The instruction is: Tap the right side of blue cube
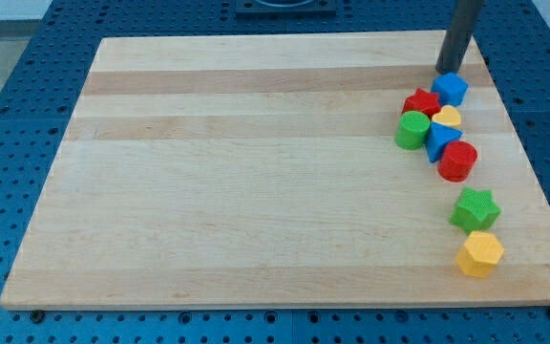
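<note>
The blue cube [452, 89] sits at the top of a cluster of blocks on the view's right side of the wooden board [256, 172]. My tip [446, 72] is the lower end of the dark rod, coming down from the view's top. It stands just above the blue cube in the view, at the cube's top-left edge, touching or nearly touching it. Below the cube lie a red star-like block [420, 102], a small yellow heart-like block [447, 118], a green cylinder [412, 130], a blue triangle-like block [439, 139] and a red cylinder [458, 161].
A green star block [474, 208] and a yellow hexagon block [479, 253] lie apart lower on the view's right. The board's right edge [533, 182] runs close to the blocks. A blue perforated table [8, 115] surrounds the board.
</note>
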